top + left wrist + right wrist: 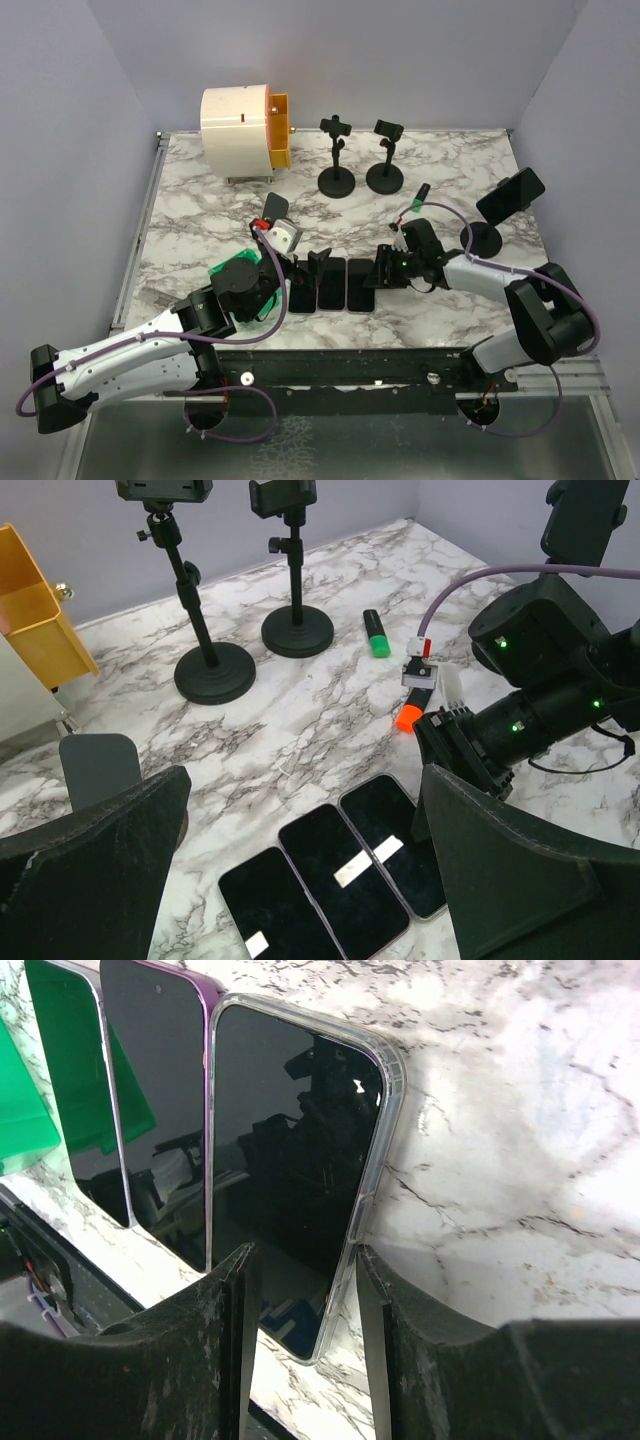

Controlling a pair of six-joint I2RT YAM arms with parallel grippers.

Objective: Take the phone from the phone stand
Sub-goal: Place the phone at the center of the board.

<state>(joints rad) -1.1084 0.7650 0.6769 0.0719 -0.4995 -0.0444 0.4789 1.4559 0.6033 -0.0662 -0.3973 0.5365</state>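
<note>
A dark phone point(510, 195) sits tilted in the clamp of the phone stand point(485, 240) at the right; its back shows in the left wrist view point(585, 520). Three more phones lie flat side by side at the front point(330, 283). My right gripper point(385, 268) point(303, 1252) is open and straddles the right long edge of the rightmost one, a clear-cased phone point(290, 1150) point(400, 840). Its right finger point(400, 1310) is against the case edge. My left gripper point(305, 780) point(297, 237) hovers wide open over the three phones with nothing in it.
Two empty black stands point(337, 180) point(386, 178) are at the back, beside a white and yellow box point(240, 120). A green marker point(376, 640) and an orange-tipped piece point(408, 718) lie on the marble near the right arm. Grey walls enclose the table.
</note>
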